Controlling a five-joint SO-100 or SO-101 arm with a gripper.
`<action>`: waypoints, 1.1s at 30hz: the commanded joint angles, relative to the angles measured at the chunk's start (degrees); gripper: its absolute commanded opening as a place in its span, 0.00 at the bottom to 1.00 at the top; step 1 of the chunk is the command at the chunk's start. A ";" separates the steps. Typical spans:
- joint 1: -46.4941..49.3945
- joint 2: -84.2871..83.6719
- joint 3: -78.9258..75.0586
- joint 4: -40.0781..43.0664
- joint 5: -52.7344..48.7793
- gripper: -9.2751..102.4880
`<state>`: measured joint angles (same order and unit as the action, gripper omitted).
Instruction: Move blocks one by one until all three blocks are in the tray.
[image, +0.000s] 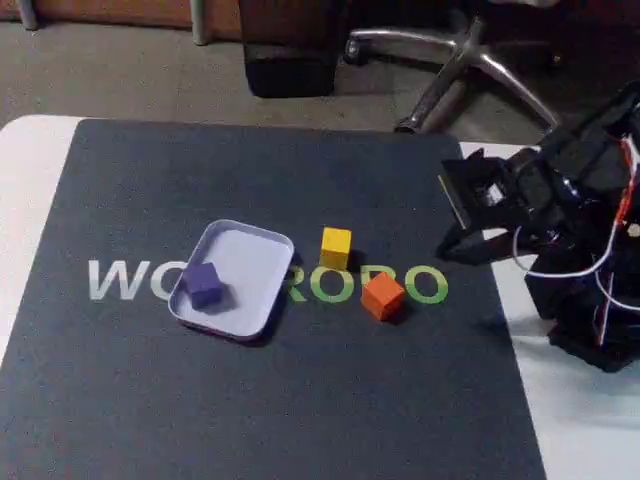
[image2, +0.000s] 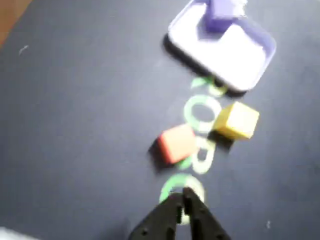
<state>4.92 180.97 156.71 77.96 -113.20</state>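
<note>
The pale tray (image: 262, 248) lies on the dark mat, left of centre in the fixed view, and the purple block (image: 204, 283) rests inside it near its left end. Just right of the tray stands the yellow block (image: 336, 247) on the mat. The orange block (image: 382, 295) sits a little further right and nearer. My gripper (image: 447, 248) hovers at the mat's right edge, apart from all blocks. In the wrist view my gripper (image2: 183, 194) is shut and holds nothing, with the orange block (image2: 176, 143), yellow block (image2: 237, 120), tray (image2: 240, 60) and purple block (image2: 221, 13) ahead of it.
The mat (image: 150, 400) carries white and green lettering (image: 420, 285) under the blocks. A white tabletop (image: 20, 200) borders it on the left and right. The arm's base and wires (image: 590, 280) stand at the right. An office chair base (image: 470, 60) is on the floor behind.
</note>
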 joint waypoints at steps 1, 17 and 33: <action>-2.37 -5.19 -7.73 3.08 2.11 0.01; -15.82 -44.65 -42.54 7.82 28.13 0.01; -15.29 -50.63 -46.23 6.50 38.23 0.01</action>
<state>-9.32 127.27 111.80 83.76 -76.64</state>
